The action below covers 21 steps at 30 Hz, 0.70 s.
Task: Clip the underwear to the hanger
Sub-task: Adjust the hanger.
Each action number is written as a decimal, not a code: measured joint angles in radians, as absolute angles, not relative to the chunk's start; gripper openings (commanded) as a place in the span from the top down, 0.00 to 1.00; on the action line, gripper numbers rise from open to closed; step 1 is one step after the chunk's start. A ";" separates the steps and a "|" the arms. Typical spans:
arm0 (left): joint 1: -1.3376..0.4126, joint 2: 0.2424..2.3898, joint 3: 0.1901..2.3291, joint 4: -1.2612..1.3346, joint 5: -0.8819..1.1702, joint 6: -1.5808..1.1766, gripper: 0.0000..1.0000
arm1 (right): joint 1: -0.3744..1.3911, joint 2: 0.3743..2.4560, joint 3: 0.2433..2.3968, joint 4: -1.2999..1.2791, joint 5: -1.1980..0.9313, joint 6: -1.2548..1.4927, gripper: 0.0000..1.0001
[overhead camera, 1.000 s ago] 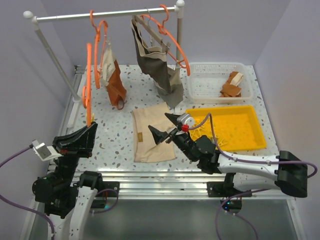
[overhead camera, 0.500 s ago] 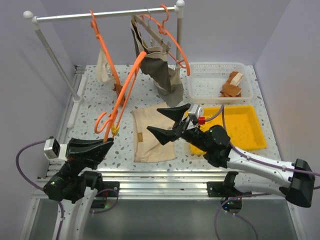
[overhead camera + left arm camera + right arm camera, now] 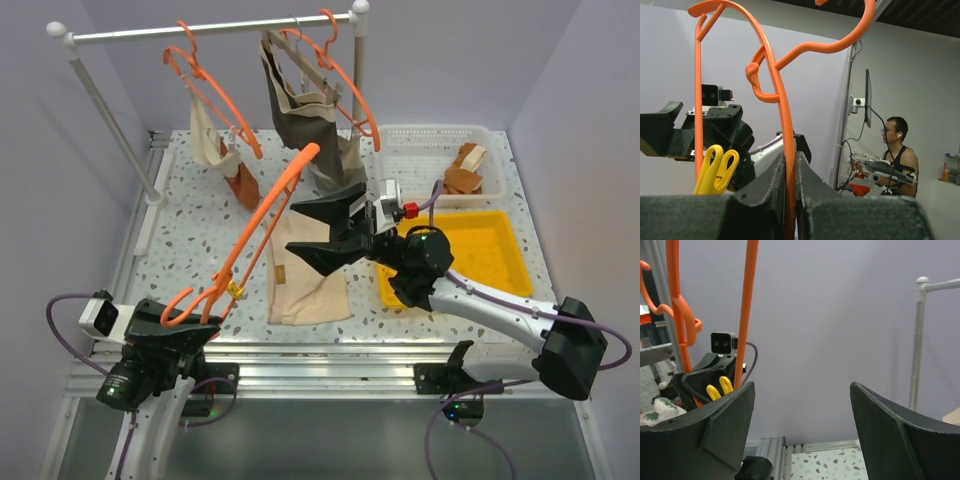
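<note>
The cream-beige underwear (image 3: pixel 308 272) lies flat on the speckled table, mid-front. My left gripper (image 3: pixel 200 320) is shut on the wire of an orange hanger (image 3: pixel 262 222) near its hook end, and the hanger slants up and to the right above the table. In the left wrist view the wire (image 3: pixel 785 125) runs between the closed left gripper (image 3: pixel 789 167). A yellow clip (image 3: pixel 237 291) hangs on the hanger and also shows in the left wrist view (image 3: pixel 715 170). My right gripper (image 3: pixel 322 232) is open and empty above the underwear, beside the hanger's upper end. The right wrist view shows the hanger (image 3: pixel 746 305) left of the open right gripper (image 3: pixel 802 390).
A white clothes rail (image 3: pixel 210 28) at the back carries other orange hangers (image 3: pixel 215 95), a dark grey-brown garment (image 3: pixel 310 120) and a rust-orange cloth (image 3: pixel 243 183). A white basket (image 3: pixel 432 140) with brown cloths and a yellow tray (image 3: pixel 500 255) stand at the right.
My left gripper has drawn back with the hanger, swinging its top away from the rail toward the right. My right gripper has risen toward the hanger's upper end, still open.
</note>
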<state>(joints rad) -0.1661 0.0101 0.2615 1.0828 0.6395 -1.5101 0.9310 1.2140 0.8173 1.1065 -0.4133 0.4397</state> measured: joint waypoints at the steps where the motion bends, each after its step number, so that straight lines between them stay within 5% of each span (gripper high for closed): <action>1: -0.166 0.010 0.262 1.096 0.640 -1.521 1.00 | 0.931 1.225 0.826 1.121 -0.424 0.451 0.20; 21: -0.166 0.121 0.180 1.288 0.624 -1.691 1.00 | 0.929 1.340 0.968 1.296 -0.648 0.609 0.21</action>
<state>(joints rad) -0.1661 0.1211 0.1802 1.2881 0.6235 -1.6905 0.9291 1.3399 0.9680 1.2957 -0.6479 0.6090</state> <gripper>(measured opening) 0.122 0.797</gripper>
